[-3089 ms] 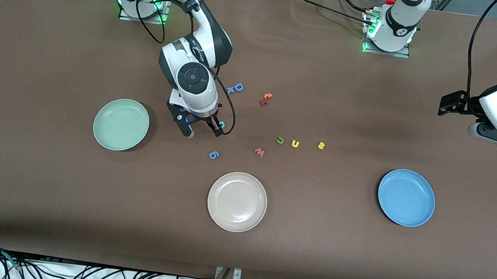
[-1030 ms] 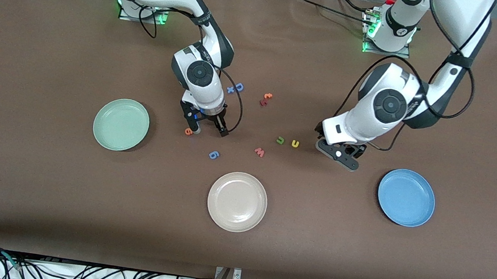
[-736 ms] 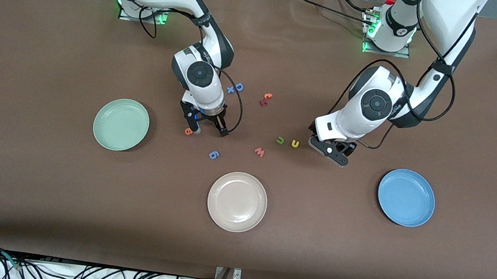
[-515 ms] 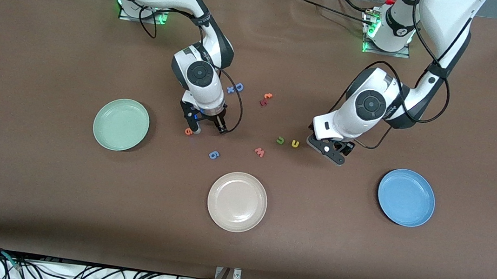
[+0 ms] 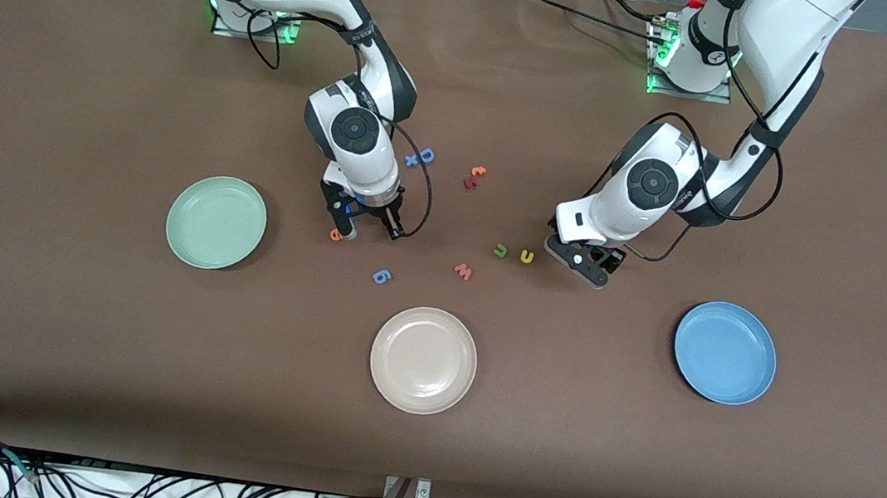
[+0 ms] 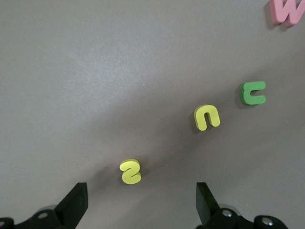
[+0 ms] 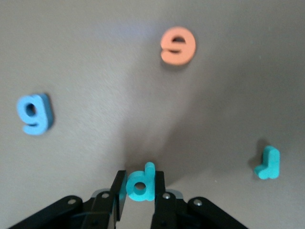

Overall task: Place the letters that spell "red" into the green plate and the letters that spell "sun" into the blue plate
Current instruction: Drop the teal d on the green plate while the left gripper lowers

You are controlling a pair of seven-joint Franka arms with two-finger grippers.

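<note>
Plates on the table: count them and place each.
3. The green plate toward the right arm's end, the blue plate toward the left arm's end, a cream plate between, nearest the front camera.

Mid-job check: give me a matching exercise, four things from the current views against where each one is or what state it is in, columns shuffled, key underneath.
Things:
1. teal d
2. yellow s
3. orange e
4. green plate

Place or state:
A. lying flat below the open left end effector, not touched
B. nothing in it, toward the right arm's end of the table
C. pinched between the fingers of the right end effector
D. loose on the table near the right end effector, not gripped

Pairs: 1-C, 2-A, 3-D, 4-B
</note>
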